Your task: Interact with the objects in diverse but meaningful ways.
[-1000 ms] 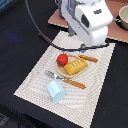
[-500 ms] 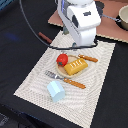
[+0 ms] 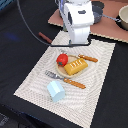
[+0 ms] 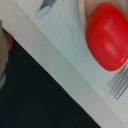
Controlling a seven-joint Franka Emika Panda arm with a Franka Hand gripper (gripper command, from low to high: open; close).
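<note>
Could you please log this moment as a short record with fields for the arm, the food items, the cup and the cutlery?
arm: white arm above the placemat's far edge; end effector hidden
tomato: red tomato touching the bread block, on a small plate
bread: yellow ridged block
cup: pale blue cup on the mat's near part
cutlery: fork in front of the plate, knife behind it

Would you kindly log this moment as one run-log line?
arm: above placemat | pincer: hidden | tomato: beside bread block | cup: on its side | fork: untouched
</note>
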